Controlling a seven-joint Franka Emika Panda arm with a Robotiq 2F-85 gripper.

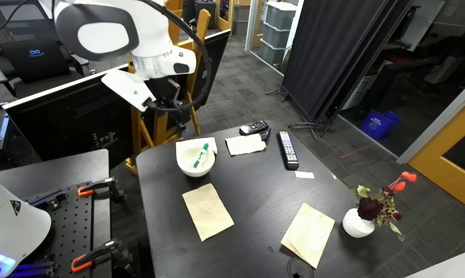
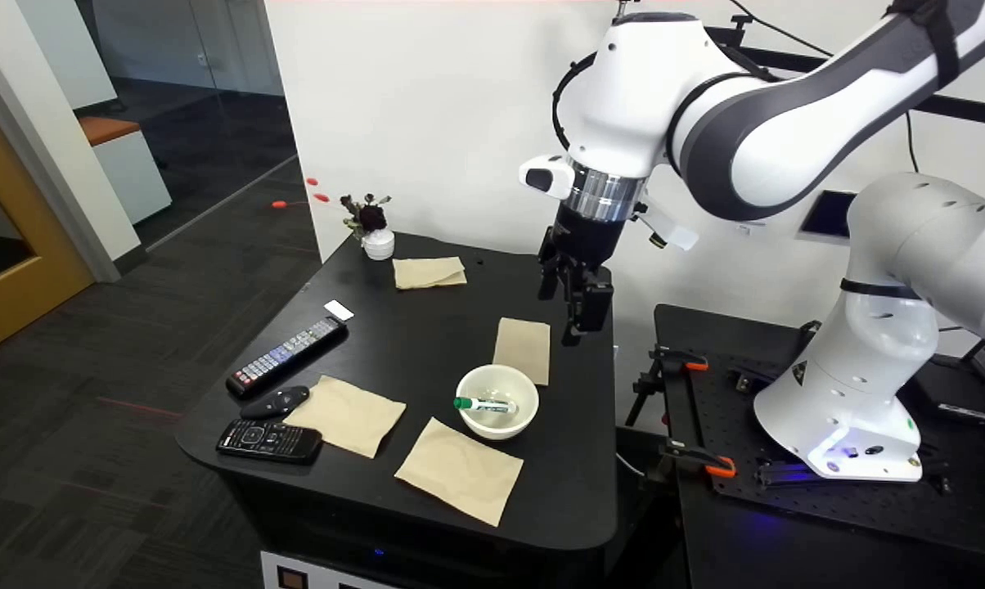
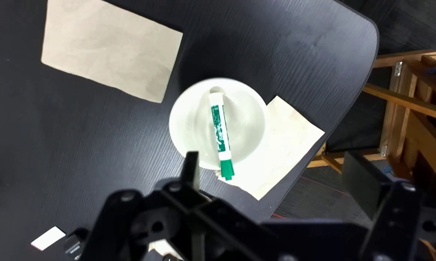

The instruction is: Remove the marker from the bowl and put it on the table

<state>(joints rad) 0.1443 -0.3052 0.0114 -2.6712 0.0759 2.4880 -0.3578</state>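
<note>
Leaning inside the white bowl (image 3: 245, 125), the marker (image 3: 221, 132) pokes its green cap past the rim; its white end sits within, and the lettering on its barrel is too blurred to read. In the wrist view the bowl covers part of a brown sheet (image 3: 294, 137), and whether it rests on that sheet or only beside it I cannot tell. Above the table (image 1: 252, 216), well apart from bowl and marker, hangs the gripper (image 3: 272, 165), its fingers spread wide with nothing in their hold. Its dark body hides most of the long remote (image 2: 288, 356) in the wrist view, and a second sheet (image 3: 109, 47) is cut off by the top edge. In an exterior view the fingers are hard to make out against a black panel (image 1: 89, 119).

The tabletop is matt black with a faint grain. On it are a white card (image 2: 339, 310), a shorter remote (image 2: 269, 440), a rounded dark device (image 2: 276, 402) between the two remotes, and a white vase (image 1: 357, 224) of dark and bright red flowers (image 1: 370, 208). Around it: grey carpet (image 1: 232, 77), a dark curtain (image 1: 329, 46), a blue bin (image 1: 379, 124).
</note>
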